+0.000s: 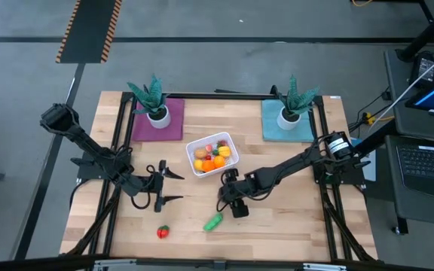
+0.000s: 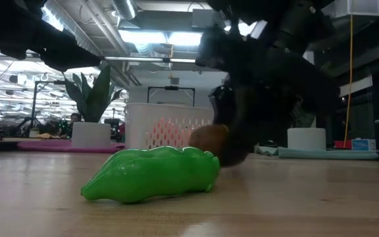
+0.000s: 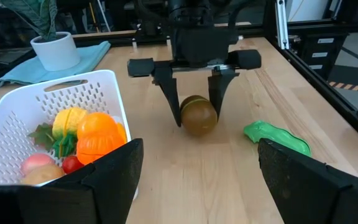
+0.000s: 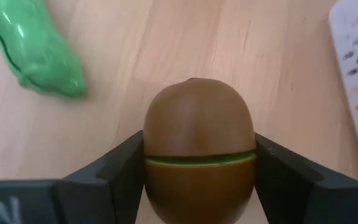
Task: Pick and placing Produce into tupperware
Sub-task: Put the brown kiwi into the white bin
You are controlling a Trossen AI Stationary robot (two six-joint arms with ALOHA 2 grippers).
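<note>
My right gripper [image 1: 230,197] stands near the table's middle, shut on a brown kiwi-like piece [image 4: 197,118], which also shows in the left wrist view [image 3: 197,115]. The elongated green piece [image 1: 214,222] lies on its side on the wood just nearer than that gripper. A small red piece [image 1: 163,232] lies toward the near edge. The white tupperware [image 1: 230,143] sits behind them, with several yellow, orange and red pieces in it. My left gripper [image 1: 178,187] hovers open left of the right gripper, facing it and touching nothing. My right gripper pinches the brown piece between its two fingers [image 3: 218,93], one on each side [image 4: 154,155], at the level of its green seam. The fingers come from above, pointing down. The piece sits upright between them; whether its underside touches the table I cannot tell.
Two spiky potted plants stand at the far side, one on a purple mat [image 1: 157,124], one on a teal mat [image 1: 286,126]. Dark frame rails [image 1: 324,188] run along the table's left and right sides. Bare wood lies between the tupperware and the near edge.
</note>
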